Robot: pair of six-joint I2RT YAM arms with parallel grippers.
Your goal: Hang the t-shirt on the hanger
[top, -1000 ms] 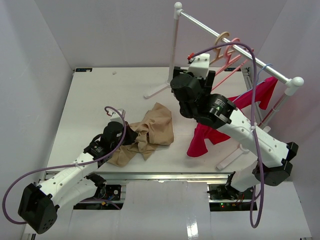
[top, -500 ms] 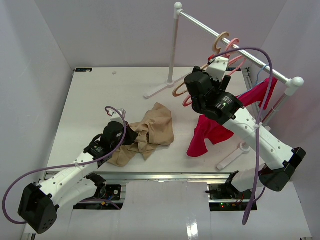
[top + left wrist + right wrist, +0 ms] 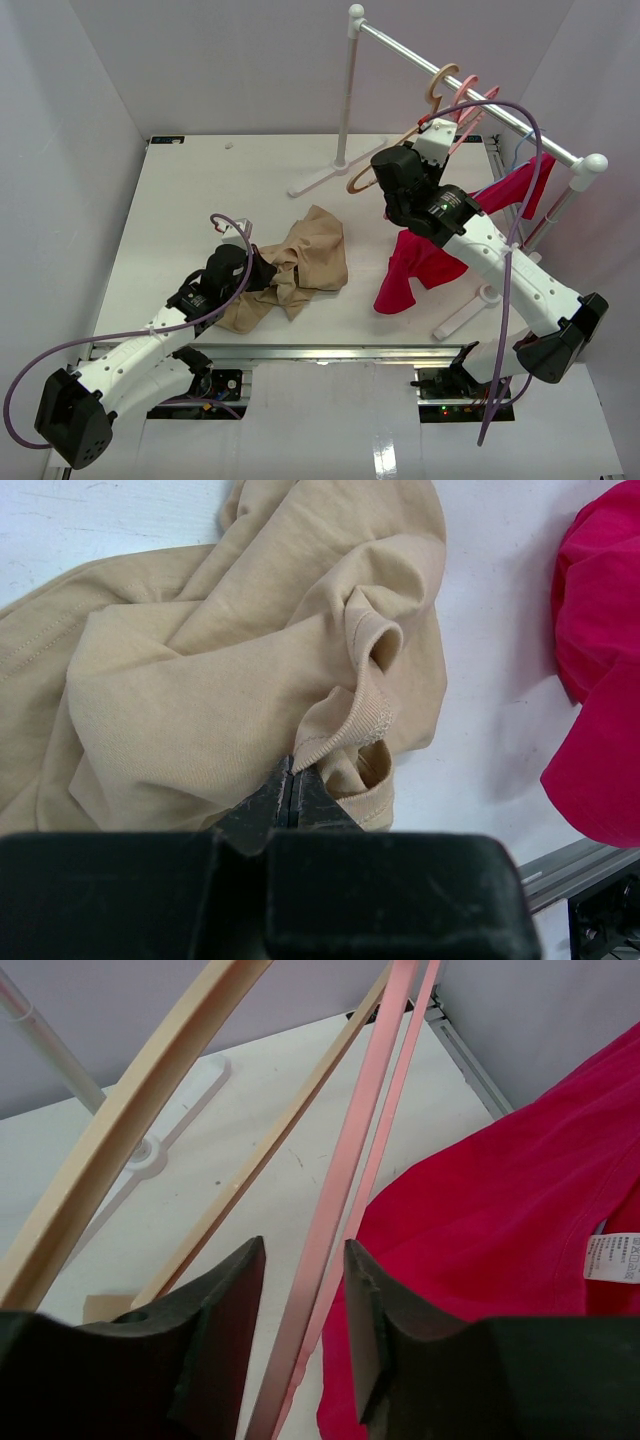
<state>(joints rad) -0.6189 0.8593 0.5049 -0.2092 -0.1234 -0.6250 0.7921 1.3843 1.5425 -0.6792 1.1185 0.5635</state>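
The tan t-shirt (image 3: pixel 310 255) lies crumpled on the table in front of the left arm. My left gripper (image 3: pixel 262 272) is at its near edge. In the left wrist view the left gripper (image 3: pixel 291 775) is shut on a ribbed fold of the t-shirt (image 3: pixel 220 670). The pink hanger (image 3: pixel 470 108) hangs from the rail at the back right. My right gripper (image 3: pixel 435 135) is raised to it. In the right wrist view the hanger's pink bar (image 3: pixel 340 1190) runs between the jaws of the right gripper (image 3: pixel 303 1245), which stand apart with a gap on each side.
A peach-tan hanger (image 3: pixel 385 160) hangs just left of the pink one, close to the right fingers. A magenta-red garment (image 3: pixel 420 260) droops from the rail (image 3: pixel 460 85) below the right arm. The rack's white foot (image 3: pixel 315 180) rests on the table behind the t-shirt.
My right arm has swung right toward the rail and down, and its jaws have narrowed around the pink hanger's bar. The left arm and t-shirt have not moved.
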